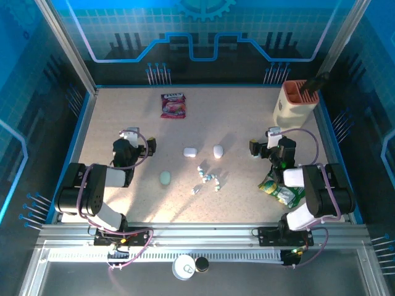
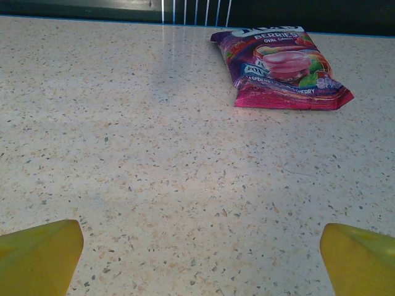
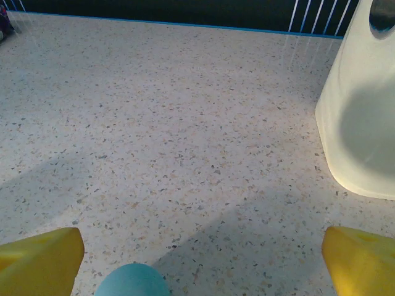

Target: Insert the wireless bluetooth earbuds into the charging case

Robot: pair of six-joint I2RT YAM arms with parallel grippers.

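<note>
With the left jaws and the right jaws both wide and empty, you had the earbuds (image 1: 207, 178) lying loose in the middle of the bench (image 1: 123, 111) near three pebble cases (image 1: 189, 151); they appeared light, rigid and slippery, best pinched squarely across the bulb, not the thin stem.

Speckled tabletop (image 3: 185, 135) reached a dark back wall (image 3: 154, 9). The right gripper's (image 3: 197, 265) yellow fingertips (image 3: 40, 259) stood wide apart in the bottom corners, a pale-blue rounded shape (image 3: 131, 280) between them, nearer the left. A cream container (image 3: 364, 111) stood at right.
</note>
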